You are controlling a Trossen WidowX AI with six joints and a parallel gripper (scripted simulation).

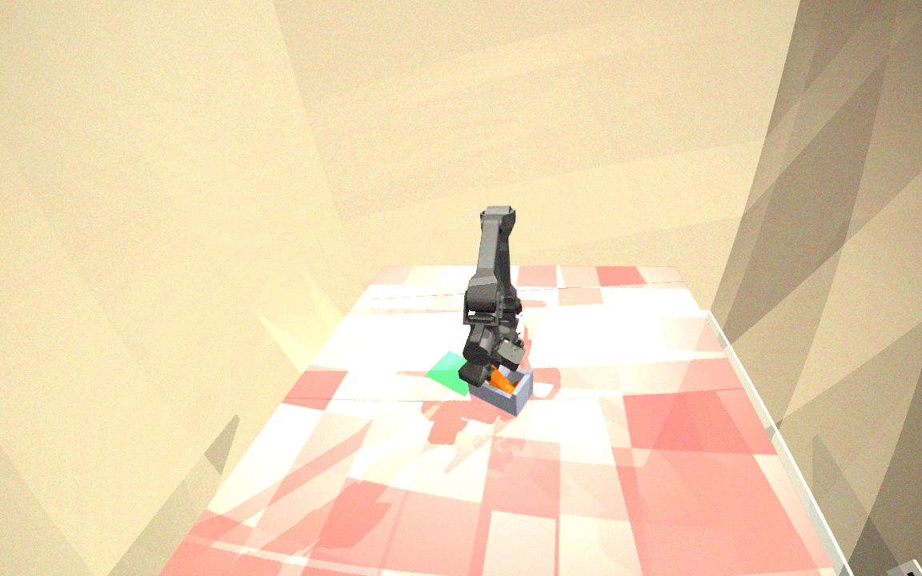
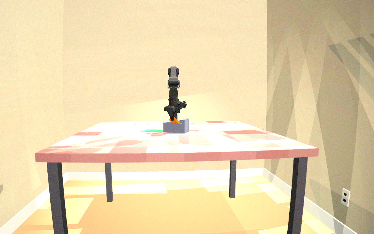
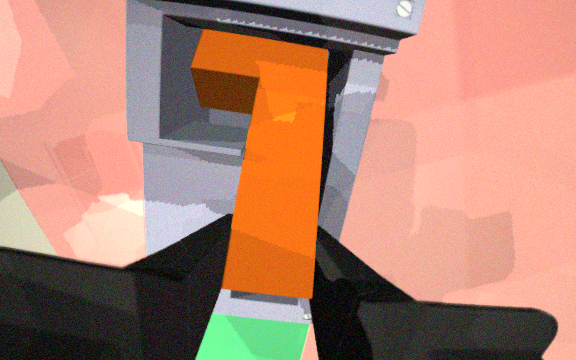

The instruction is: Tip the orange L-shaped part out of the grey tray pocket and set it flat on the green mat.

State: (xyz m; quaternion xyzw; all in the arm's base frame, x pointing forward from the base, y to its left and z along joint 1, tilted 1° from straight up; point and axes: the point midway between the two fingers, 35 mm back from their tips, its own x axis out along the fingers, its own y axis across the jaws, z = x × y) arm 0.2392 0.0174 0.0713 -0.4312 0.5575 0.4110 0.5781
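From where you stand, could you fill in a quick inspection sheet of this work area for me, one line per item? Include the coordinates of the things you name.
Surface: table [image 1: 522, 486] [image 2: 176, 157] with patches of red and white.
Orange part [image 1: 502, 380] [image 2: 176, 120] [image 3: 280, 175]: tilted, one end raised, L-shaped end down in the tray.
Grey tray [image 1: 496, 398] [image 2: 173, 127] [image 3: 143, 75]: on the table.
Green mat [image 1: 447, 370] [image 2: 153, 130] [image 3: 255, 337]: beside the tray.
Clutter: pale object at the wrist view's left edge, unidentified.
Gripper [image 1: 491, 370] [image 2: 172, 119] [image 3: 272, 229]: fingers shut on the orange part's raised end.
Cables: nothing seen.
Surroundings: plain walls, wall socket [image 2: 345, 197].
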